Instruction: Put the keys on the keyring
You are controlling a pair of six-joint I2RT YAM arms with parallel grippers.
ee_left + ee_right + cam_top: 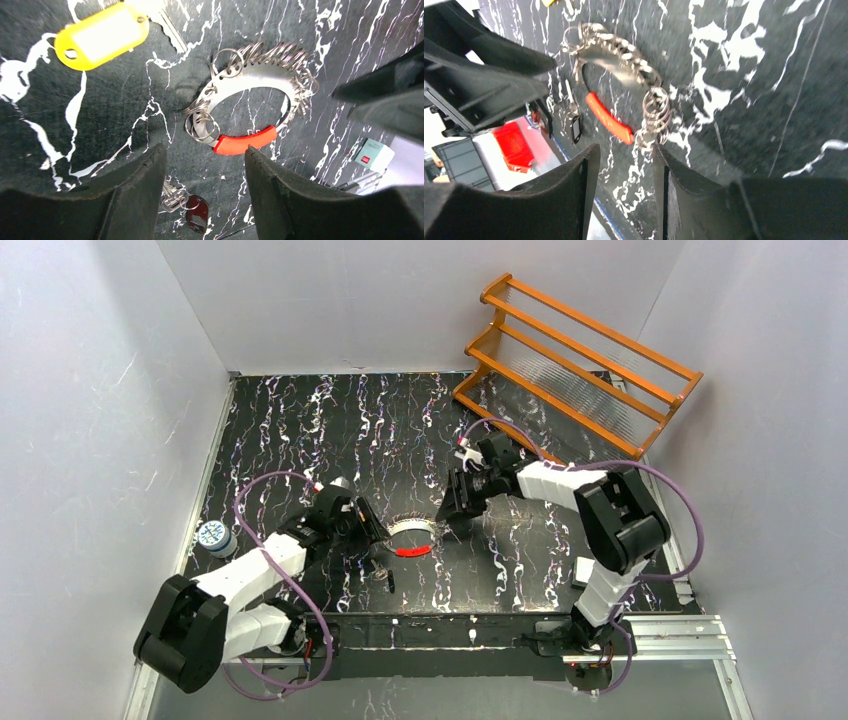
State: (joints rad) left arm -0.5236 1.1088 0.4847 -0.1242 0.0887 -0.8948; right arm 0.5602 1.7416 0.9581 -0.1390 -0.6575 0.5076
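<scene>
The keyring, a silvery band strung with several small rings and closed by a red section, lies flat on the black marbled table. My left gripper hovers open just near of the red section, touching nothing. Between its fingers, lower down, lies a silvery key with a dark tag. A second key with a yellow tag rests to the upper left. My right gripper stands open beside the keyring, its right fingertip close to the small rings, holding nothing.
An orange slatted rack leans at the back right. A small blue-and-white jar sits at the table's left edge and a small white box at the right. White walls enclose the table on three sides.
</scene>
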